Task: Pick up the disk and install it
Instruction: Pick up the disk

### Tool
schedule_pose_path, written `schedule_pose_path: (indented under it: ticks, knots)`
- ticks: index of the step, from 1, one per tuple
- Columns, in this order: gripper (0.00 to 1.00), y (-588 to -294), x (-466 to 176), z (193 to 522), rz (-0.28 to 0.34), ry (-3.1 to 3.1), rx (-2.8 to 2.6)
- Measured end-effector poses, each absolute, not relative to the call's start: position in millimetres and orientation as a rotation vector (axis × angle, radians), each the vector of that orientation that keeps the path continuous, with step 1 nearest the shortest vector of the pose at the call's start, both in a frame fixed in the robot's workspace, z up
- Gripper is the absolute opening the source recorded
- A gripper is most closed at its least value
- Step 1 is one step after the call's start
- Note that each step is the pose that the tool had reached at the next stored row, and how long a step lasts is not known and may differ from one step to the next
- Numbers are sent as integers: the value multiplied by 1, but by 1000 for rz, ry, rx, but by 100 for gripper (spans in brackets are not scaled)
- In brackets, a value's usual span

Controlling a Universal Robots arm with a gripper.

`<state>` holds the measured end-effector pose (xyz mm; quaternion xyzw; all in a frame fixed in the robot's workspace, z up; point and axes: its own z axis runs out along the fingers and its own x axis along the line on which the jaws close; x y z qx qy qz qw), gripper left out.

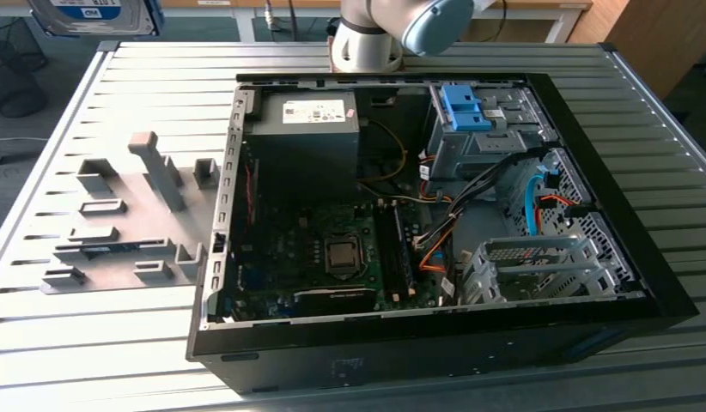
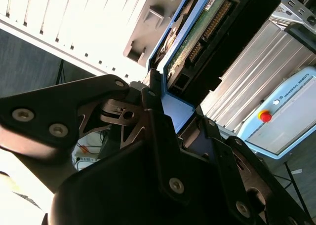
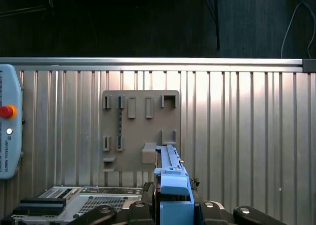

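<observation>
The gripper pinches the disk by its blue carrier edge, well above the bench — a thin hold, so it could twist or slip. In the exterior view, loose cables beside the drive bay of the open computer case could snag it.
</observation>
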<state>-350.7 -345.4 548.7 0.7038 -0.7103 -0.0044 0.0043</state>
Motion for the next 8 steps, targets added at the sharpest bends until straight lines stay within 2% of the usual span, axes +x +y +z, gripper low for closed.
schedule_pose_path:
  ticks: [8]
  knots:
    - [37,-351,-347,549,-14,-2225,2205]
